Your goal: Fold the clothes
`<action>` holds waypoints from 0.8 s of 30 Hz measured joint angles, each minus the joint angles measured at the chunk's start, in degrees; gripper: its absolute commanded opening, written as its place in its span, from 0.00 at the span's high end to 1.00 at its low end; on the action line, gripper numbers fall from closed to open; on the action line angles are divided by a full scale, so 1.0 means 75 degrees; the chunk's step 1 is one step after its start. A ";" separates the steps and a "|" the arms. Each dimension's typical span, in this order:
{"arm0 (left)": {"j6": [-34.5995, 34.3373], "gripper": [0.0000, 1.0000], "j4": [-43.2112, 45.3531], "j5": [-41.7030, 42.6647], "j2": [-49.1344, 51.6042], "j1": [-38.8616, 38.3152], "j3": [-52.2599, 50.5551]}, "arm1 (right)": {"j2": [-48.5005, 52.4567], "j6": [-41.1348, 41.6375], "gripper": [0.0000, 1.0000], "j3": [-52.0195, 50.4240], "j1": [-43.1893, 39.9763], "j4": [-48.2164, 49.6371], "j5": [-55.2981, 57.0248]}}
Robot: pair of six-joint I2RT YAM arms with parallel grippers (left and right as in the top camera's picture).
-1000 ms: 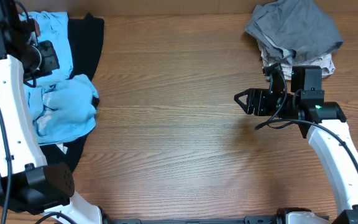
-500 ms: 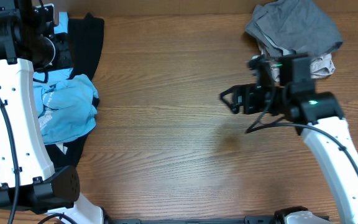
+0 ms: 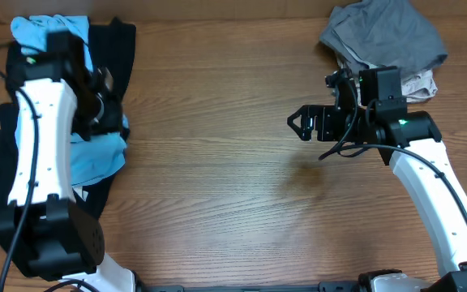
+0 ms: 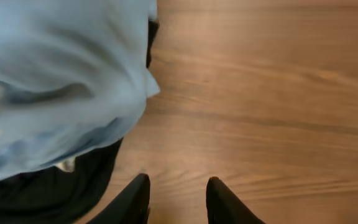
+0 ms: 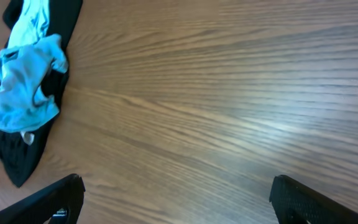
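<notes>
Your sky-blue T-shirt [image 3: 97, 159] lies bunched on the black shirt [image 3: 117, 57] at the table's [image 3: 217, 178] left edge, partly under the left arm. The left gripper [image 4: 176, 198] hangs just beside it, jaws slightly apart with only bare table between them. The right gripper [image 3: 297, 123] is spread wide and empty, well apart from the T-shirt, near the grey pile [image 3: 383, 36]. I'd pinch 1 hem corner with each gripper and drag the T-shirt flat before any fold. No print or label can be read, and the pale tag [image 4: 66, 165] is blurred.
</notes>
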 measured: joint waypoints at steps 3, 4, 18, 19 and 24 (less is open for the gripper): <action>-0.0006 0.65 0.0915 -0.0009 0.0009 0.0000 -0.1250 | 0.0000 -0.0009 0.00 0.0000 -0.0038 0.0012 0.0009; -0.0009 0.65 0.1224 -0.0017 0.0009 0.0000 -0.1565 | 0.0000 -0.0003 0.00 0.0000 -0.0038 0.0032 0.0015; -0.1107 0.65 0.3515 -0.1673 0.0009 0.0000 -0.4191 | 0.0000 -0.0006 0.00 0.0000 -0.0038 0.0230 0.0023; -0.1198 0.65 0.3631 -0.1792 0.0009 0.0000 -0.4266 | 0.0000 -0.0003 0.00 0.0000 -0.0038 0.0230 0.0023; -0.1422 0.64 0.4401 -0.2215 0.0009 0.0000 -0.4552 | 0.0003 -0.0006 0.00 0.0000 -0.0038 0.0233 0.0029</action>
